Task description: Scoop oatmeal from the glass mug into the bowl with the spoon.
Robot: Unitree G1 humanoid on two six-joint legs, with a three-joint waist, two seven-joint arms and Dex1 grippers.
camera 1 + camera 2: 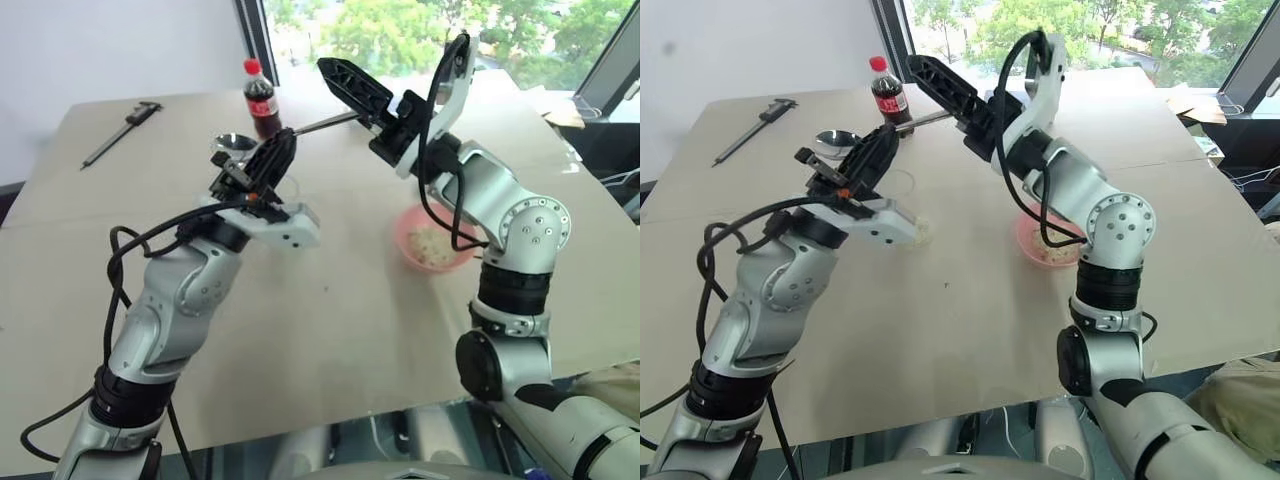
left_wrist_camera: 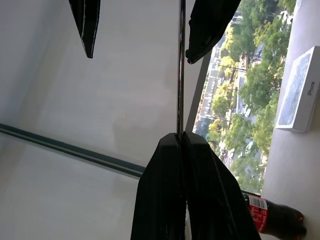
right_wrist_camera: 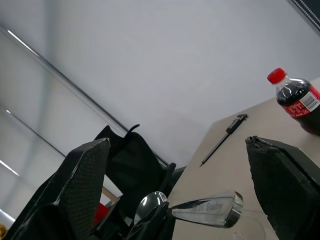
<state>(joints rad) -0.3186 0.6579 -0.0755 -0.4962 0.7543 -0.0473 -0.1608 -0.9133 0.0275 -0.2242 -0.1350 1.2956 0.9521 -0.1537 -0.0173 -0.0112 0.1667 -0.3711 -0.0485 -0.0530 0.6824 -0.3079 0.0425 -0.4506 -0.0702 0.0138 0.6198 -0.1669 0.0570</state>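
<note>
The small clear glass mug [image 1: 902, 186] sits mostly hidden behind the left tool [image 1: 853, 165] at upper left of centre. The shallow pink bowl [image 1: 412, 232], right of centre, is partly covered by the right arm. The dark cola bottle with red cap [image 2: 277, 220] stands at the top, left of centre.

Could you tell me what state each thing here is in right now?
Left gripper: shut on the spoon.
Right gripper: open, its fingers either side of the spoon's handle.
Bowl: upright, oatmeal inside.
Bottle: upright, capped.
Caliper: lying flat.
</note>
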